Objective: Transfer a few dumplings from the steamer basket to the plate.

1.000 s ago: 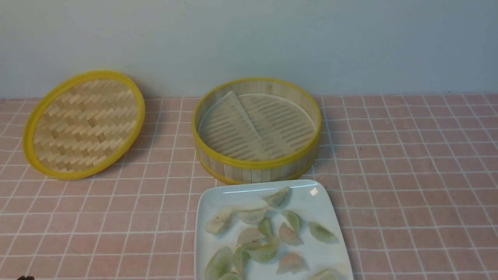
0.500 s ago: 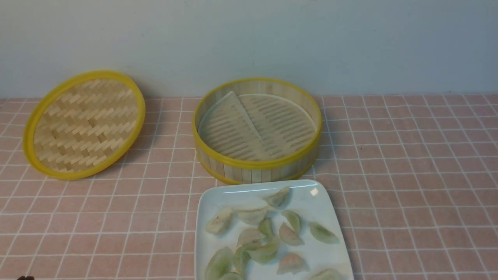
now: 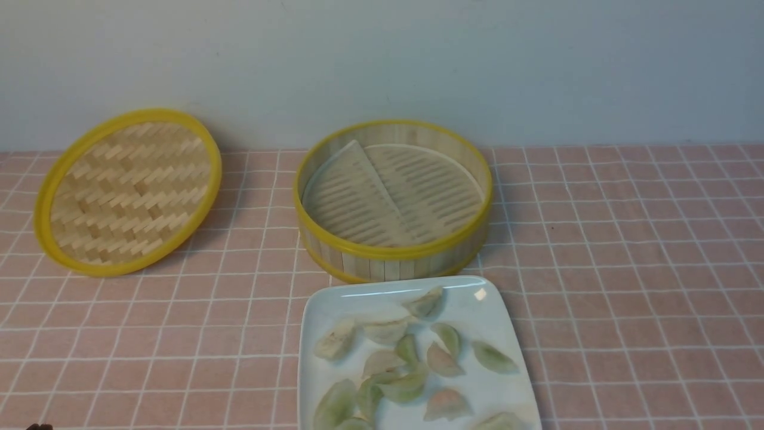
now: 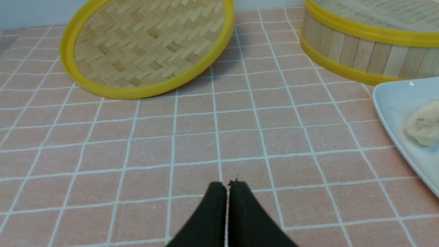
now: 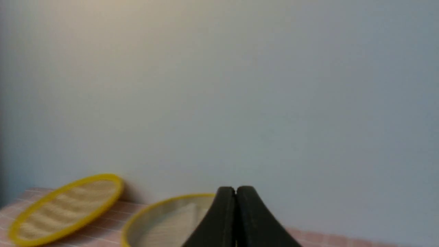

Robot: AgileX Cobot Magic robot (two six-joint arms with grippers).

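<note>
The steamer basket (image 3: 394,249) stands mid-table with only its pale slatted liner inside; no dumplings show in it. Just in front lies the white plate (image 3: 316,310), holding several pale green, whitish and pinkish dumplings (image 3: 406,382). In the left wrist view my left gripper (image 4: 227,185) is shut and empty above bare tablecloth, left of the plate (image 4: 394,99), where one whitish dumpling (image 4: 422,127) shows, and short of the basket (image 4: 356,51). My right gripper (image 5: 235,189) is shut and empty, raised and facing the wall, with the basket (image 5: 154,209) beyond it. Neither gripper appears in the front view.
The flat woven lid (image 3: 128,191) with its yellow rim leans tilted at the back left, near the wall; it also shows in the left wrist view as the lid (image 4: 147,48) and in the right wrist view as the lid (image 5: 65,209). A pink checked tablecloth (image 3: 627,269) covers the table.
</note>
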